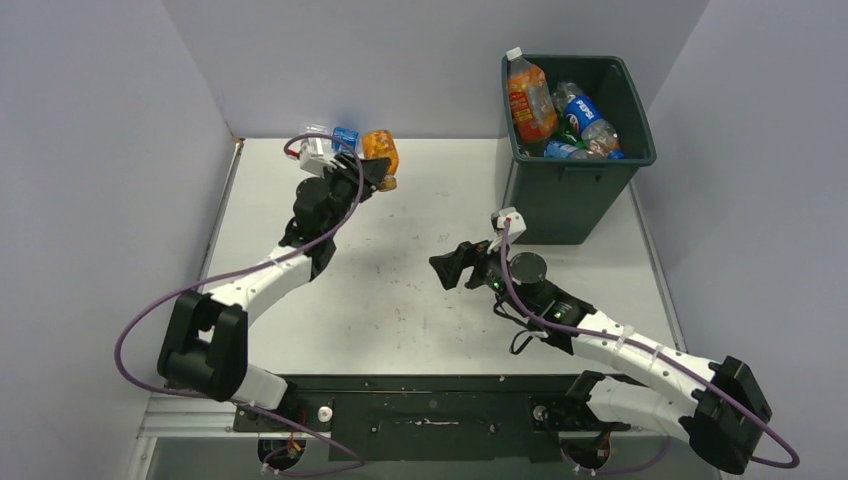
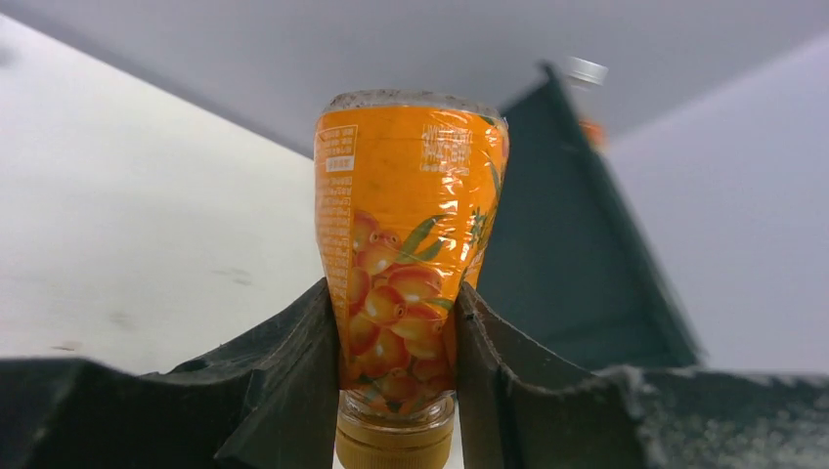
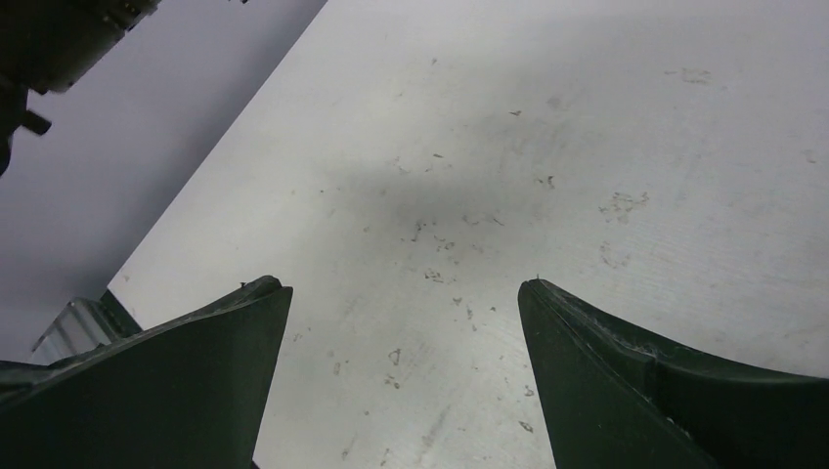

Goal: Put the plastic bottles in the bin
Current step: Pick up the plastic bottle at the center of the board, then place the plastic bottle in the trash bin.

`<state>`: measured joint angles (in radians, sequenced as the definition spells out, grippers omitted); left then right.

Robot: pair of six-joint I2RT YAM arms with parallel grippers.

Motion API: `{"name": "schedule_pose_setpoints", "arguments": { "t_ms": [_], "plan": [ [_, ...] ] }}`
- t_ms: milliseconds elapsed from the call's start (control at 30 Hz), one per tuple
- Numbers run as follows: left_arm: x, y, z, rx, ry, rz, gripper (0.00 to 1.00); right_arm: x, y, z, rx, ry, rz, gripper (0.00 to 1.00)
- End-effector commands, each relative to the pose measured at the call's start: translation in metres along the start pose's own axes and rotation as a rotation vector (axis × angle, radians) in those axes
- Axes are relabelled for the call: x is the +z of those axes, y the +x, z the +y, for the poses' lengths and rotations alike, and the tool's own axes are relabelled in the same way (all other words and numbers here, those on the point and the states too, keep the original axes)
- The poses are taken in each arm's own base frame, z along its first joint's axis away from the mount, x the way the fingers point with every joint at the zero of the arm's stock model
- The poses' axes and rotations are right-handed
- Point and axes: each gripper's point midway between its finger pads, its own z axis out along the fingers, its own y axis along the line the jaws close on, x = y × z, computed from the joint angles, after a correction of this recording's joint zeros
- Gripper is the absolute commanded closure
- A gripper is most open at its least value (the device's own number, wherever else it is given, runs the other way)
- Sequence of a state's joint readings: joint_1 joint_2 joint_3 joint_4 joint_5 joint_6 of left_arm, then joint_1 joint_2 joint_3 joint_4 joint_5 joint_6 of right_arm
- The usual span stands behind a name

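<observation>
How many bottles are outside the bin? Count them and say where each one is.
2. One orange bottle is clamped in the left gripper at the far left. One clear, blue-labelled bottle lies just left of it. Others may be hidden behind them.

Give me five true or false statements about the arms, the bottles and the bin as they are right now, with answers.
1. The left gripper is shut on an orange bottle. True.
2. The right gripper holds a bottle. False: its jaws stand open, with only bare table beneath.
3. The bin is empty. False: several bottles lie in it.
4. The bin stands at the table's far right corner. True.
5. No other bottle is outside the bin. False: a blue-labelled bottle is beside the orange one.
</observation>
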<state>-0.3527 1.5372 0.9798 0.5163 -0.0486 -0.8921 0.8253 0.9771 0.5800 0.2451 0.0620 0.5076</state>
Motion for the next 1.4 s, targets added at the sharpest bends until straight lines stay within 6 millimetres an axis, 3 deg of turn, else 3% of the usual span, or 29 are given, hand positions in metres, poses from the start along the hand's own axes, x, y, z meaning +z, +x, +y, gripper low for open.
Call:
{"name": "schedule_pose_setpoints", "arguments": {
  "t_ms": [0,133,300,467,867,1200,1333,1367],
  "plan": [
    [-0.058,0.010,-0.081,-0.231,0.339,-0.008,0.90,0.009,-0.052,0.053,0.064,-0.196,-0.120,0.10],
    [-0.111,0.027,-0.109,-0.259,0.431,0.031,0.91,0.002,-0.068,0.080,0.063,-0.292,-0.176,0.10],
    [-0.150,0.025,-0.131,-0.185,0.435,-0.020,0.93,-0.002,-0.069,0.109,0.054,-0.361,-0.189,0.10],
    [-0.164,0.032,-0.149,-0.193,0.491,0.007,0.94,-0.002,-0.063,0.128,0.050,-0.376,-0.183,0.10],
    [-0.192,0.041,-0.162,-0.180,0.555,0.052,0.95,0.002,-0.083,0.112,0.120,-0.274,-0.291,0.04],
    [-0.206,0.052,-0.167,-0.135,0.568,0.090,0.96,0.003,-0.081,0.118,0.112,-0.309,-0.295,0.47],
    [-0.208,0.058,-0.168,-0.130,0.573,0.106,0.94,-0.005,-0.085,0.125,0.093,-0.353,-0.305,0.85],
    [-0.208,0.057,-0.167,-0.128,0.572,0.102,0.85,-0.007,-0.087,0.124,0.088,-0.350,-0.305,0.91]
  ]
}}
